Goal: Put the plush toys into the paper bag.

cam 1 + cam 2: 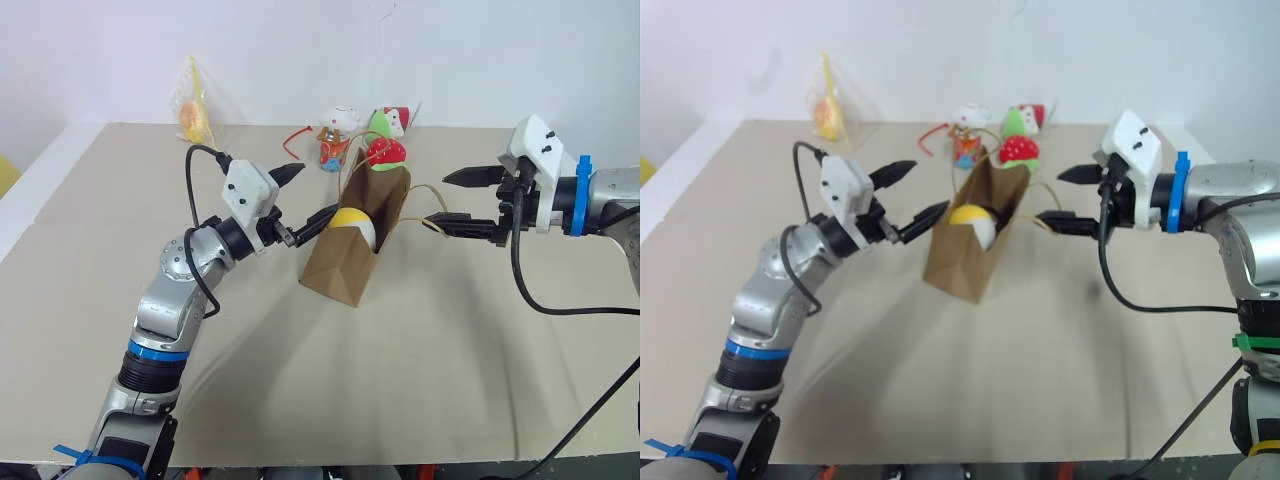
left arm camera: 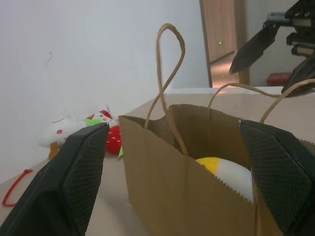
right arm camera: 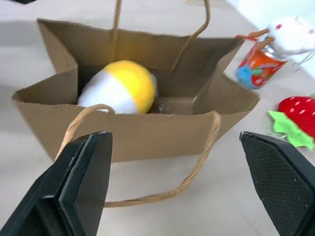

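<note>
One plush toy (image 3: 120,86), smooth egg shape, half white half yellow, sits inside the paper bag (image 1: 350,255), yellow end up near the rim. Bag is plain brown kraft, upright on the tan table (image 1: 420,380), mouth open, zigzag-cut top edge, thin tan cord handles; one loop stands up, the other droops over the side. Left gripper (image 1: 312,200) just beside bag's left side, fingers spread wide, empty. Right gripper (image 1: 455,200) near right side, fingers wide apart, holding nothing. Strawberry plush (image 1: 386,152) lies behind the bag.
</note>
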